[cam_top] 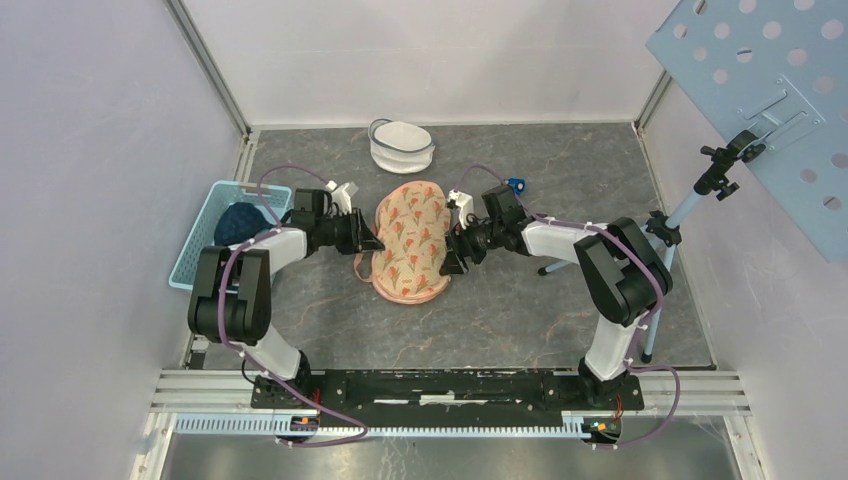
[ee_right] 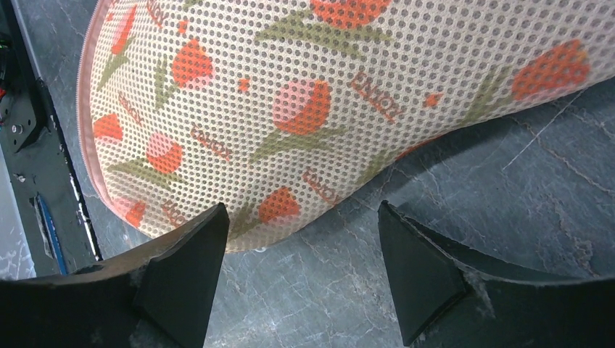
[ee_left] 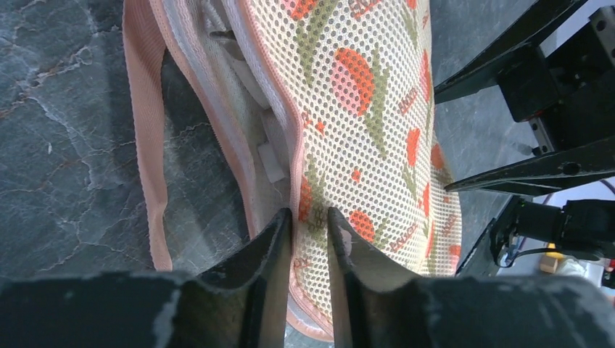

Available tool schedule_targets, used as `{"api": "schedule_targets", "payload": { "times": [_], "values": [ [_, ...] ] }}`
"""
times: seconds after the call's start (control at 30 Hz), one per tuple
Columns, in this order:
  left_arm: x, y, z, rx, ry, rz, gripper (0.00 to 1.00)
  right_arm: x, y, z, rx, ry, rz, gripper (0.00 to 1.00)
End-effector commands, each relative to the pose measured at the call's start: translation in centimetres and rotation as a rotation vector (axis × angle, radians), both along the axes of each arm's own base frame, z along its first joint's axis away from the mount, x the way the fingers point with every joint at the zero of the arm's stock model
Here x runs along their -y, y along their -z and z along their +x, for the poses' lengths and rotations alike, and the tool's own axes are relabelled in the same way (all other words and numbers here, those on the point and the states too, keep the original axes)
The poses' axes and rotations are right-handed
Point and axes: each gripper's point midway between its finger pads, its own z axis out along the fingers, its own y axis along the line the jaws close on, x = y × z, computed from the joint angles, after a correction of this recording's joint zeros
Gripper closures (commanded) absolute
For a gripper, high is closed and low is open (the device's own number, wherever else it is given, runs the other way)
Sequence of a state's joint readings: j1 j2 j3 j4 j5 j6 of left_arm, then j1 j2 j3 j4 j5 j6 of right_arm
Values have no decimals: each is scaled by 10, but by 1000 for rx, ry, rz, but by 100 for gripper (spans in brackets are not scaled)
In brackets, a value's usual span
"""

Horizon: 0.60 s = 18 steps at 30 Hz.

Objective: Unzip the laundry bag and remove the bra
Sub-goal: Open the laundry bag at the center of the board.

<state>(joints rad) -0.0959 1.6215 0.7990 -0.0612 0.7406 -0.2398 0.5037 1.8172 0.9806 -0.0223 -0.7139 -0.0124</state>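
Note:
The laundry bag (cam_top: 410,240) is cream mesh with red flowers and pink trim, and lies at the table's middle. My left gripper (cam_top: 372,240) is at its left edge. In the left wrist view this gripper (ee_left: 310,221) is closing on the bag's mesh top flap (ee_left: 362,94) near the pink zipper edge (ee_left: 141,145). The bag gapes open there, and white fabric (ee_left: 239,80) shows inside, seemingly the bra. My right gripper (cam_top: 452,262) is open at the bag's right side. In the right wrist view it (ee_right: 301,243) is empty just off the bag (ee_right: 326,94).
A light blue basket (cam_top: 196,250) with a dark cloth stands at the left. A white round mesh bag (cam_top: 402,145) lies at the back. A small blue item (cam_top: 516,184) lies behind the right arm. A camera stand (cam_top: 690,215) and a perforated blue panel (cam_top: 770,90) are at the right.

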Motion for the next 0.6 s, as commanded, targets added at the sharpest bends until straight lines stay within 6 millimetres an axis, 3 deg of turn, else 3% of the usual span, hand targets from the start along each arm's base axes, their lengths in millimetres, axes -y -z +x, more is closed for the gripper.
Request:
{"api": "schedule_targets", "payload": {
  "times": [0.0, 0.23, 0.37, 0.57],
  "values": [
    [6, -24, 4, 60, 7, -53, 72, -12, -16, 13, 51, -16, 49, 19],
    [-5, -26, 4, 79, -30, 22, 74, -16, -17, 7, 49, -40, 58, 19],
    [-5, -35, 2, 103, -13, 25, 97, -23, -17, -1, 35, -66, 71, 19],
    [-11, -60, -12, 179, 20, 65, 98, -47, -22, -26, 23, -162, 107, 19]
  ]
}}
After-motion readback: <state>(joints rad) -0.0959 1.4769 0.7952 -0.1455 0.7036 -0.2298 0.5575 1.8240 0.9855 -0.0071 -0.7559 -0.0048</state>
